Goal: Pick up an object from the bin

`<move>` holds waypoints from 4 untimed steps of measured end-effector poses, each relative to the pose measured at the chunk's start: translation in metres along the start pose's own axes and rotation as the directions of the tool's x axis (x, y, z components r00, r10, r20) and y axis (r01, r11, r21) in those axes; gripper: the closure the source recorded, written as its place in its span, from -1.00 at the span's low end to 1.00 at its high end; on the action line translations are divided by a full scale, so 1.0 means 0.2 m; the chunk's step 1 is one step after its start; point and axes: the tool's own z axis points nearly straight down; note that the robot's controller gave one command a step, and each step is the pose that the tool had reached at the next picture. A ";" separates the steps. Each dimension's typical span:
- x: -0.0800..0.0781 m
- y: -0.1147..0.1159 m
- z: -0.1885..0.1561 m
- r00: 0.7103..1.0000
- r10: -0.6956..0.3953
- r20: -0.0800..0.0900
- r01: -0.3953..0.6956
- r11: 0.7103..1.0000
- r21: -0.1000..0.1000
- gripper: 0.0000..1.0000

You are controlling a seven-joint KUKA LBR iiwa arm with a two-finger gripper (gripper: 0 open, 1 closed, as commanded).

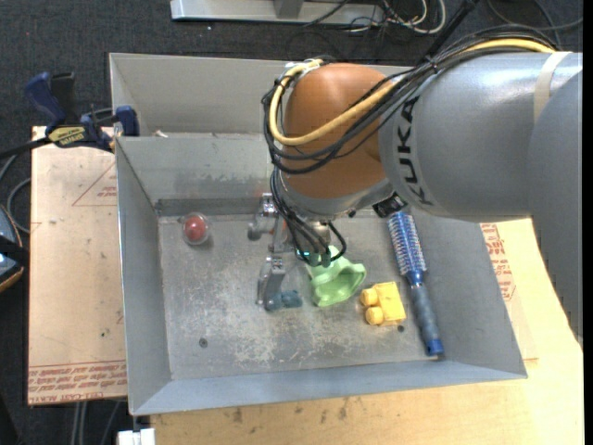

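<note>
Near the middle of the frame, the gripper [271, 295] sits low on the bin [213, 341] floor, just left of a green toy [338, 284]; whether it is wide or narrow cannot be told.

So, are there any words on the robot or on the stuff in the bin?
"KUKA": black letters on the grey arm, running sideways along it.
No words or numbers can be read on the blue brush, the yellow block, the green piece or the red ball.
</note>
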 end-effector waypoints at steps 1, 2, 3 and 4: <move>0.05 -0.40 0.64 0.999 0.045 0.012 -0.045 0.999 -0.007 -1.00; 0.02 -0.41 0.49 1.000 0.000 0.011 0.000 1.000 -0.001 -1.00; 0.01 -0.43 0.49 0.984 0.180 0.008 -0.180 0.984 -0.002 -1.00; -0.05 -0.70 0.62 1.000 -0.014 0.014 0.015 1.000 -0.007 -1.00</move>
